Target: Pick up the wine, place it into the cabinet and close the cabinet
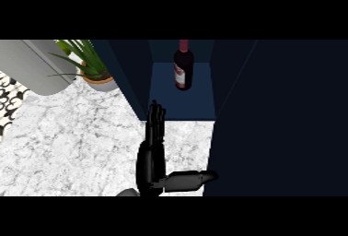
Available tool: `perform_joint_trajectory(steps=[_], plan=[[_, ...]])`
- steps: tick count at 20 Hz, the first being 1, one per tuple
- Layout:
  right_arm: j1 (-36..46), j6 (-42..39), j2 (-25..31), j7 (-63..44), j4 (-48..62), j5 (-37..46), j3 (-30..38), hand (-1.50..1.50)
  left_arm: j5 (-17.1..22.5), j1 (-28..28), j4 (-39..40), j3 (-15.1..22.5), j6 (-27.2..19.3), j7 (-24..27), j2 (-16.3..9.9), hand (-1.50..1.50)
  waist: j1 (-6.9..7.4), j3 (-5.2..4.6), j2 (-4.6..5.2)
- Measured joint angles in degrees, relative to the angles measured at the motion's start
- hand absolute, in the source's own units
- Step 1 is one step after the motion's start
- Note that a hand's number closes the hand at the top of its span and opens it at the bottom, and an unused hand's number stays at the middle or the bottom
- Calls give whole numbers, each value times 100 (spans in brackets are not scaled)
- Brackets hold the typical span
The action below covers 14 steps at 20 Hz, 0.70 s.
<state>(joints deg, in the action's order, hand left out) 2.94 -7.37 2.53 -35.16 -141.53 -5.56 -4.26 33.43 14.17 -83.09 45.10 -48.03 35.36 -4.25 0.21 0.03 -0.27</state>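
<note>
A dark wine bottle [182, 67] with a red neck and a pale label stands upright inside the open dark-blue cabinet [183, 99], toward the back of its floor. The large right door [279, 120] stands swung out. My left hand [152, 152] is over the marble counter just in front of the cabinet's opening. Its fingers [156, 117] are straight, pointing away from me, with their tips by the lower edge of the cabinet's left side wall. The thumb [194, 179] sticks out to the right toward the right door. It holds nothing. My right hand does not show.
A potted green plant [92, 64] stands at the back left beside the cabinet's left side wall. A grey rounded appliance [37, 64] sits at the far left. White marble counter [75, 143] spreads to the left of my hand.
</note>
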Motion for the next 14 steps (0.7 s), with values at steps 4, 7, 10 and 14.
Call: perform_joint_trajectory(steps=[4,7,10,14], plan=[[-89,-52,22,0,-40,-25,15,-150,-269,-533,-760,166,-188,-135,-227,-150,-11,-1,3],[-63,-127,42,-3,7,-44,11,-150,-347,-911,-1264,195,-63,-160,-524,-150,-6,-1,8],[52,-167,33,-109,87,-162,49,150,-398,-1156,-1705,223,95,-222,-877,-150,0,-1,11],[-68,-395,101,-242,65,-293,-76,150,-452,-1480,-2185,295,313,-277,-1294,-150,-12,-1,9]])
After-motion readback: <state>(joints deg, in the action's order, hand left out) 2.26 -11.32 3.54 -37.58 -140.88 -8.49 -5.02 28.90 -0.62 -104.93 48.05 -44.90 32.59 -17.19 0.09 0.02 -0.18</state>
